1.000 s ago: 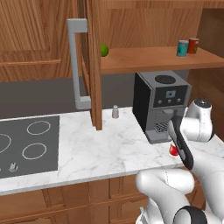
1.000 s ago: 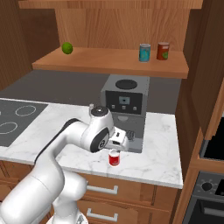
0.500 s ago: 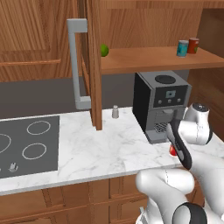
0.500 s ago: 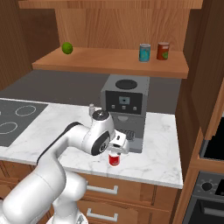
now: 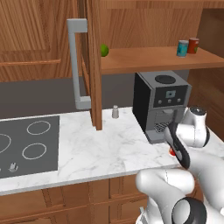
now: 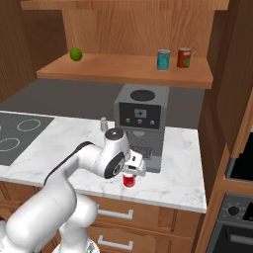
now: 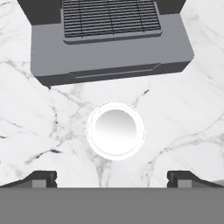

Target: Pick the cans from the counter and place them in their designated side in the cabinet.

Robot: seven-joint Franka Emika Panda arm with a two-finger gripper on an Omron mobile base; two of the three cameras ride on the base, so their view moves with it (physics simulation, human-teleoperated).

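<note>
The bright red can (image 6: 129,181) stands upright on the marble counter (image 6: 180,174) just in front of the coffee machine; its silvery top (image 7: 115,130) faces the hand camera. My gripper (image 6: 130,171) hangs directly over it, open, with its fingertips (image 7: 42,177) wide apart on either side and clear of the can. From the left, only a sliver of the red can (image 5: 172,152) shows behind my hand. The teal can (image 6: 163,59) stands on the cabinet shelf (image 6: 123,70) at its right end, next to a darker brownish-red can (image 6: 184,57).
A black coffee machine (image 6: 141,123) stands close behind the red can, its drip tray (image 7: 109,19) near the hand. A small grey shaker (image 5: 115,112) and the open cabinet door (image 5: 94,65) are to the left, with the hob (image 5: 26,144) beyond. A lime (image 6: 75,54) lies on the shelf's left end.
My hand has swung in over the red can and come down closer to it. The can and the shelf items have not moved.
</note>
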